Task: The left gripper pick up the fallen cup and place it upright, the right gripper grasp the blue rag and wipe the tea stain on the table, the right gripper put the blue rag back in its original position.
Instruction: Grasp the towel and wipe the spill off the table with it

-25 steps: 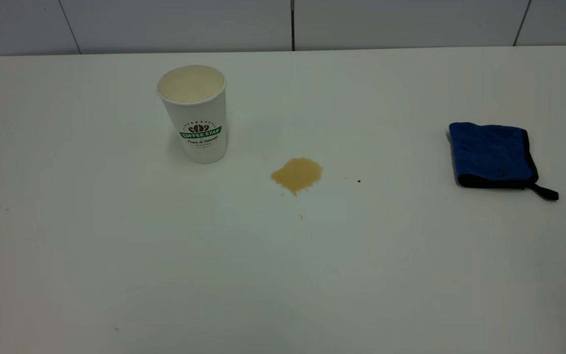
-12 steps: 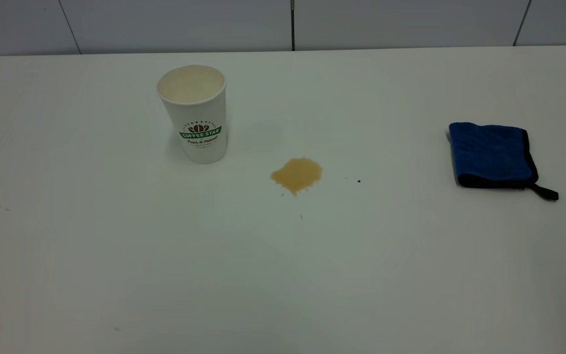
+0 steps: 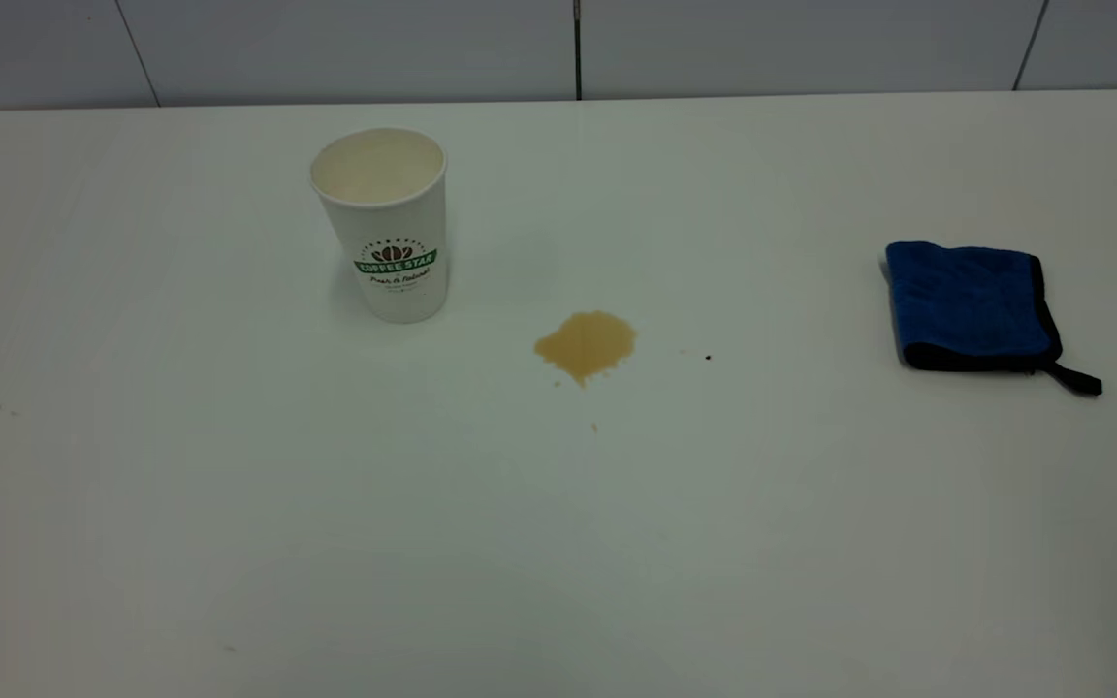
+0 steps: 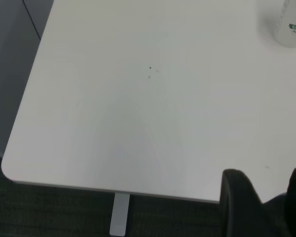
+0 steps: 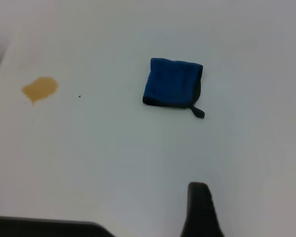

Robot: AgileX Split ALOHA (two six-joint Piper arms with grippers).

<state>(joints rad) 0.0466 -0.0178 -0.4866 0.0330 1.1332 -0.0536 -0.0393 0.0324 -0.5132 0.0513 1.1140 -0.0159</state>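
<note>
left pincer: black fingers | right pincer: black finger

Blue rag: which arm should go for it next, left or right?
Right. The blue rag lies on the right of the table, facing the right gripper; the left gripper hangs by the near edge, on the left.

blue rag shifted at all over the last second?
No. The blue rag lies folded in the same spot, equally far right of the tea stain in the exterior view.
</note>
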